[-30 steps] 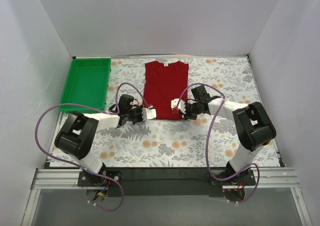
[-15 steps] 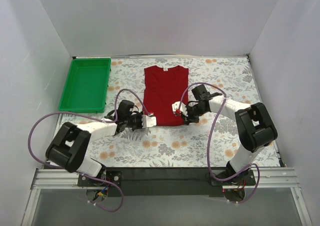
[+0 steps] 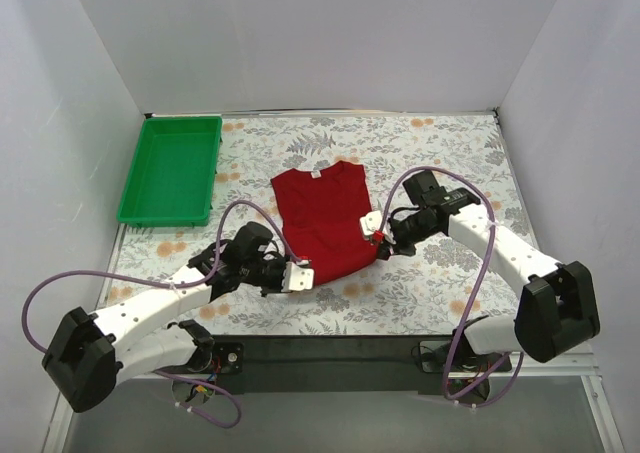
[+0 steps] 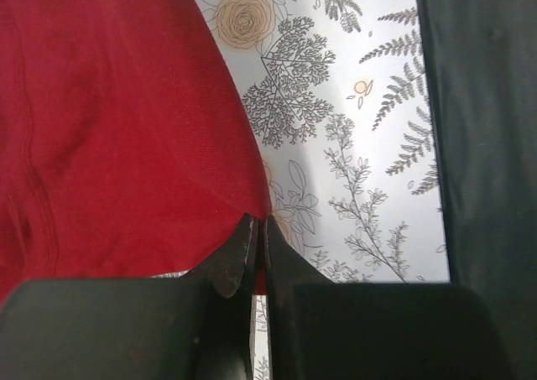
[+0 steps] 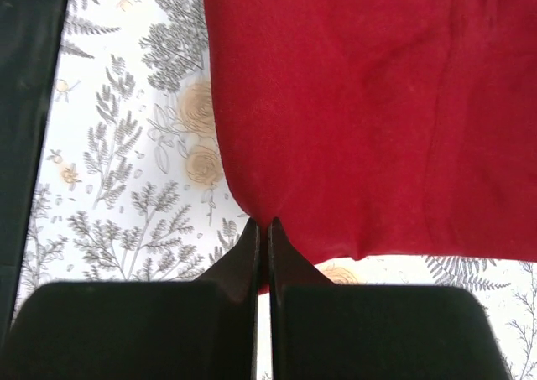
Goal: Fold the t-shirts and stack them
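You have the dark red t-shirt (image 3: pixel 322 218) near the middle of the floral counter (image 3: pixel 450 143), its collar toward the far wall with a small white label showing at the neck, and its body forming a short, lopsided shape that sits slightly askew. Your left hand (image 3: pixel 297 276) is at the shirt's near left corner, and in the left wrist view its fingertips (image 4: pixel 245 244) are pressed almost together with the tip of the red hem caught between them, the rest of the cloth (image 4: pixel 109 120) spreading away to the upper left over the leaf pattern. Your right hand (image 3: pixel 372 226) is at the near right corner, farther from the arm bases than the left one, so the hem between the two hands runs on a slant. In the right wrist view its jaws are likewise closed down to a thin slit, pinching the lower edge of the cloth (image 5: pixel 361 103), which fills the upper right of that view. The pinched corners are lifted off the counter. The green tray (image 3: pixel 170 168) sits at the far left of the counter, well apart from the shirt and from both hands.
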